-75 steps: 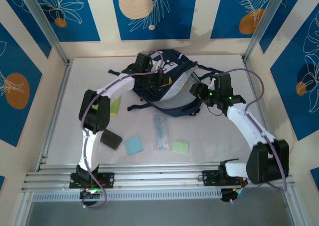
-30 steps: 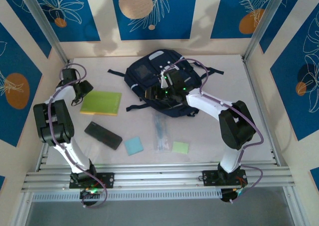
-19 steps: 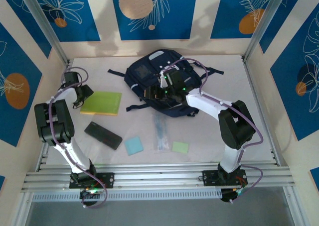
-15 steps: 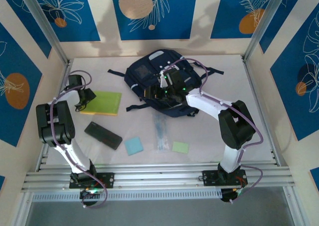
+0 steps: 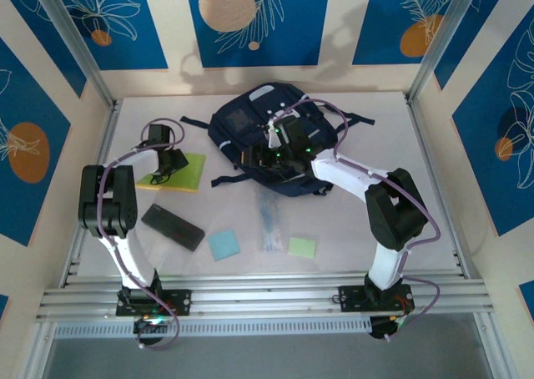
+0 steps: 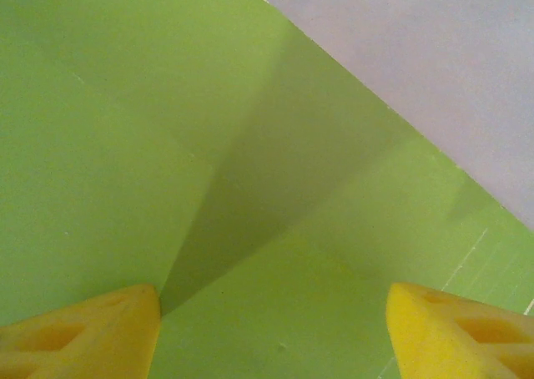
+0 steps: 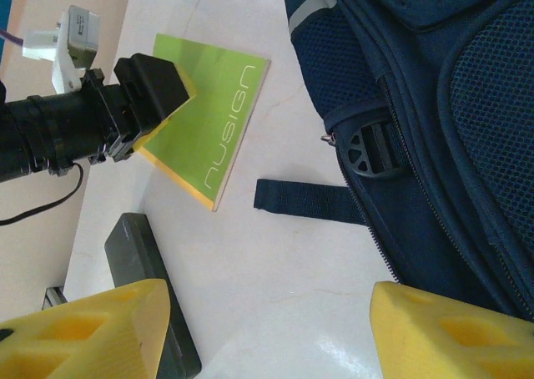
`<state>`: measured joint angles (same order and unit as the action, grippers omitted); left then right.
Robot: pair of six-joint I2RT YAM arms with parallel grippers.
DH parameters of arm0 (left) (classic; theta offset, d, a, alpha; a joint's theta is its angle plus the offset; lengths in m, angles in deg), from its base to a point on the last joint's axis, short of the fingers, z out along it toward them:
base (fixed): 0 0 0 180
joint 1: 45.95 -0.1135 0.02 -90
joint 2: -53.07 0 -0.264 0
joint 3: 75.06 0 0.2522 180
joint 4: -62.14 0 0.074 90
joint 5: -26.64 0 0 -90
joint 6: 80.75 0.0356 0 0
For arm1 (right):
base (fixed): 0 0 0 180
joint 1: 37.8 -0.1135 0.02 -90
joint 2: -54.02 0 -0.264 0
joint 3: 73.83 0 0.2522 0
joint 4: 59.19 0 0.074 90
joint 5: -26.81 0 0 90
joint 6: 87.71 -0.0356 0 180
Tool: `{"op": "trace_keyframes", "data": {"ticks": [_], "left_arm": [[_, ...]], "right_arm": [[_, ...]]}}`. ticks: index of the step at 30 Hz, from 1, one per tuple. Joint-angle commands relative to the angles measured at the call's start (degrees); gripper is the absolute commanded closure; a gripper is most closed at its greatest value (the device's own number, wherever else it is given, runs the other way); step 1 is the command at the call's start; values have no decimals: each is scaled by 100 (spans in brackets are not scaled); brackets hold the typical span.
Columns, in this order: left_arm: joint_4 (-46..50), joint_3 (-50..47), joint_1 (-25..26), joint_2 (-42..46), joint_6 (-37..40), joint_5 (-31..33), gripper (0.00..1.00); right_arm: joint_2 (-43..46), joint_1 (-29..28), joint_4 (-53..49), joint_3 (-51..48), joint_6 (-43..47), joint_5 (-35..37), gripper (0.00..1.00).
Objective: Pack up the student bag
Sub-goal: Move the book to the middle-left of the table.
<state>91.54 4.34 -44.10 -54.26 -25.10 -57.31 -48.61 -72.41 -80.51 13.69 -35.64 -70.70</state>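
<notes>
The student bag (image 5: 275, 128) is a dark navy backpack lying flat at the back middle of the table; its mesh side and zip show in the right wrist view (image 7: 417, 103). My right gripper (image 5: 253, 156) hovers open at the bag's front left edge, its yellow fingertips (image 7: 83, 329) wide apart over bare table with nothing between them (image 7: 267, 333). My left gripper (image 5: 169, 169) is open just above a green notebook (image 5: 182, 172), which spreads under its yellow fingertips (image 6: 467, 329) in the left wrist view (image 6: 167, 145). The notebook (image 7: 209, 120) lies flat left of the bag.
A black case (image 5: 173, 226) lies in front of the notebook, and it also shows behind the left finger in the right wrist view. A blue sticky pad (image 5: 224, 245), a clear pen packet (image 5: 269, 220) and a green sticky pad (image 5: 302, 246) lie near the front. A loose bag strap (image 7: 309, 202) rests on the table.
My left gripper has swung right from the table's left edge to over the green notebook. The right arm and the bag have stayed where they were over the last second.
</notes>
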Motion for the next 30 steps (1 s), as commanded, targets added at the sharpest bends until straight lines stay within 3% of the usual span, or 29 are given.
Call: {"op": "trace_keyframes", "data": {"ticks": [1,2,12,18,24,30], "left_arm": [[469,-143,180,-283,50,-317,30],[452,-241,244,-232,57,-362,34],[469,-1496,727,772,91,-650,34],[590,-1660,1077,1061,83,-902,35],[641,-1608,1568,1246,-16,-1231,36],[931,-1766,1591,1916,-73,-1102,34]], "right_arm": [[152,-28,104,-127,-11,-37,35],[147,-25,137,-127,-21,-55,35],[-401,-93,396,216,-286,-609,43],[-1011,-349,249,837,-306,-736,48],[-1813,-531,-6,1567,-373,-522,57],[-2545,-520,-559,2404,125,-130,58]]}}
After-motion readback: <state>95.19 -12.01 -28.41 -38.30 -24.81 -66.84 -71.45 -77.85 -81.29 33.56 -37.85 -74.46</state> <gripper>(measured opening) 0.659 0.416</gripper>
